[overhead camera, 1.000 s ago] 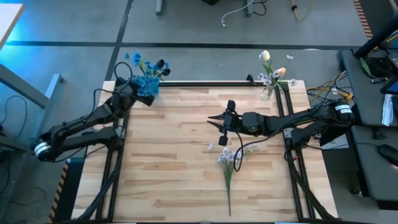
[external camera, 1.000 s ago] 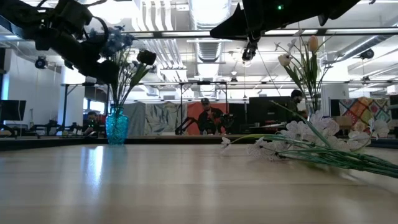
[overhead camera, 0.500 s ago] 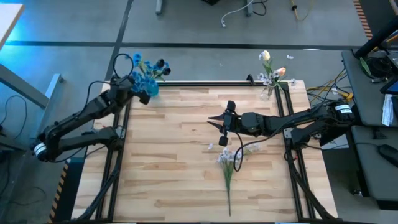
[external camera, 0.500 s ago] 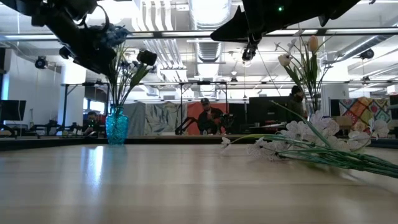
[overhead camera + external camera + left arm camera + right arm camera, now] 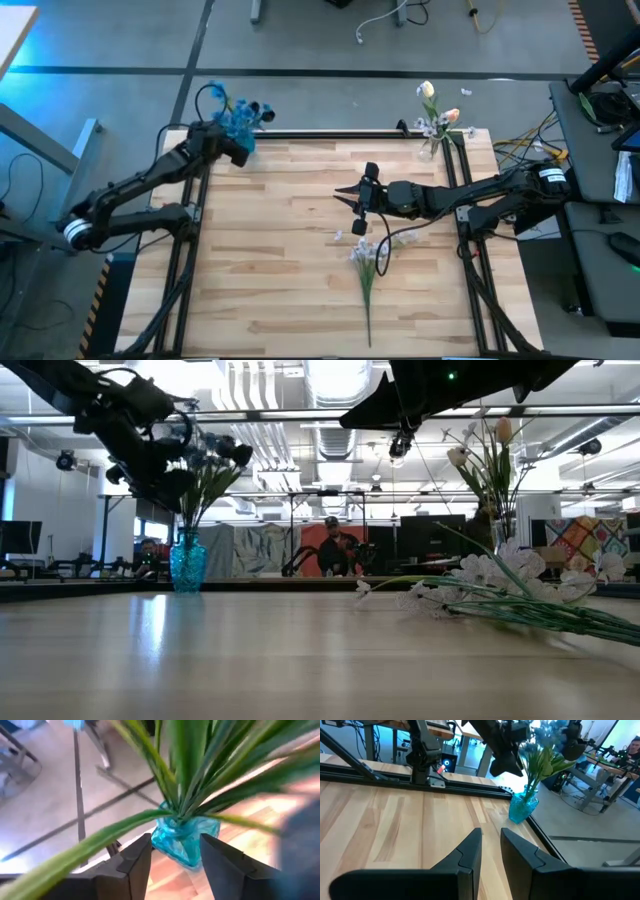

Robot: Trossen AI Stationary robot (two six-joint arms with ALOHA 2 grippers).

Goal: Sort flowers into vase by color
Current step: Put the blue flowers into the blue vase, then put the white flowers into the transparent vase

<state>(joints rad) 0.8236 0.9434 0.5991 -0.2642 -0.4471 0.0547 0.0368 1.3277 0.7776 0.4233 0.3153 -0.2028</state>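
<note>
The wooden table (image 5: 280, 250) carries two vases at its far corners and one loose sprig on its right half.

Left arm: the left gripper (image 5: 232, 150) hangs over the far left corner, directly above the blue glass vase (image 5: 187, 563). In the left wrist view its two dark fingers (image 5: 132, 865) stand apart with the vase showing in the gap between them; nothing is clamped. Green stems (image 5: 185, 765) rise from the vase mouth past the fingers. The blue flowers (image 5: 240, 115) stand upright in this vase, blossoms splayed outward; in the low view the gripper body covers part of the blossoms.

Right arm: the right gripper (image 5: 358, 210) hovers over the table centre, pointing toward the left side. Its fingers (image 5: 467, 855) show a narrow gap between them in the right wrist view and hold nothing.

The white-lilac sprig (image 5: 368, 262) lies flat just beside the right gripper on its near side. Its long axis runs from the far blossoms to the near stem end (image 5: 369, 335), which points at the table's near edge.

The clear vase (image 5: 432, 148) at the far right corner is hard to make out; peach-yellow tulip buds (image 5: 428, 92) and pale blossoms stand upright in it.
</note>
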